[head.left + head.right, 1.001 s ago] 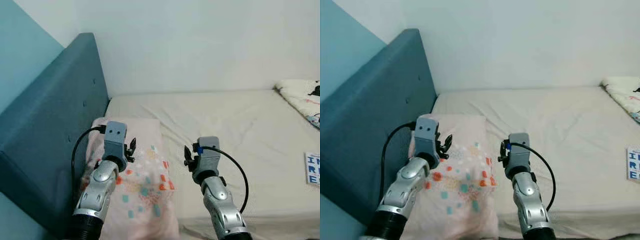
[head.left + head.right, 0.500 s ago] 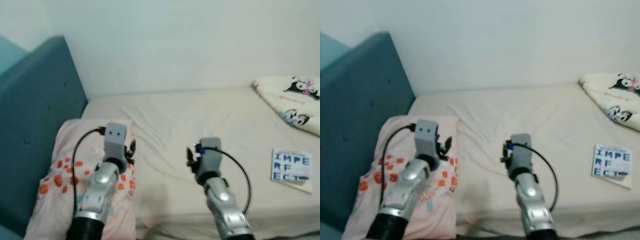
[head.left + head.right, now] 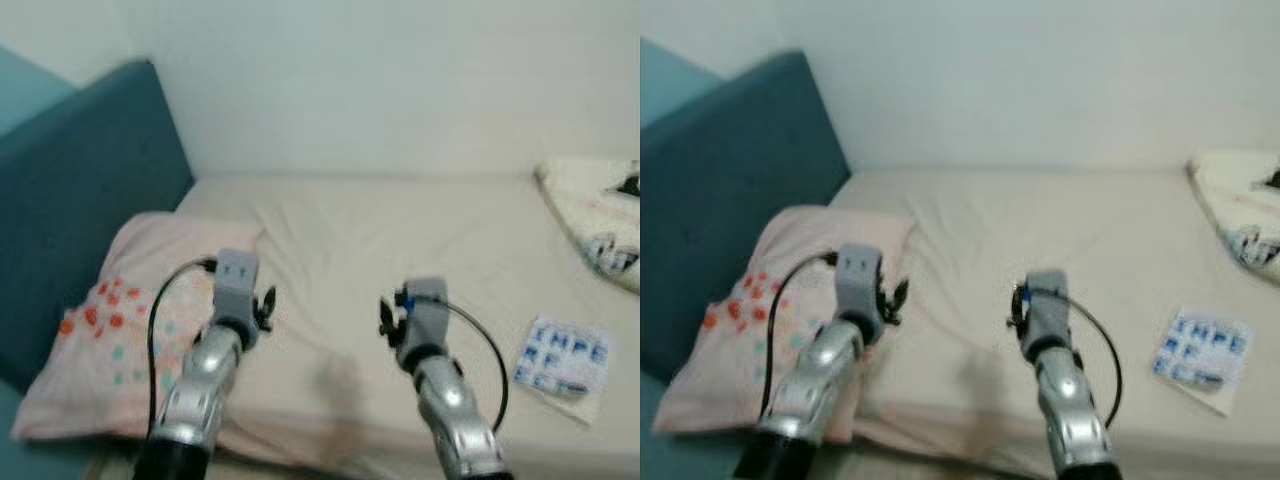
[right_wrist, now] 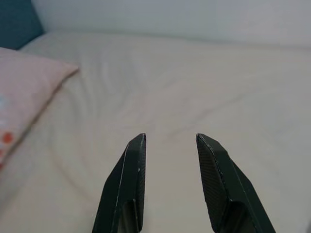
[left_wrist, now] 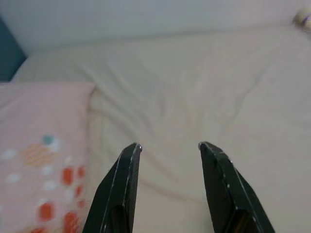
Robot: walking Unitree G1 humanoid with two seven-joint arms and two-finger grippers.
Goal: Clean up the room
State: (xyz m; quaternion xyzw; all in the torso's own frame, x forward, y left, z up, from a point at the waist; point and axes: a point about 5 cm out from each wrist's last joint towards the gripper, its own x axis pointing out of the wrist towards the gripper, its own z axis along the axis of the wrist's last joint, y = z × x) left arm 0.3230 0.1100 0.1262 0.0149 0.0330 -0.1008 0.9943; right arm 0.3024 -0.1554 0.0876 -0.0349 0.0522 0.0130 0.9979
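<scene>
Both arms were raised over the bed (image 3: 400, 240). The left gripper (image 5: 169, 146) and right gripper (image 4: 170, 137) had fingers apart, holding nothing. The pink pillow (image 3: 110, 330) lay at nine o'clock by the headboard (image 3: 80, 190), a book (image 3: 560, 360) at three o'clock.

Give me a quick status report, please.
Left gripper and right gripper open, empty, above the bed. Pillow at headboard; book and blanket on bed.
</scene>
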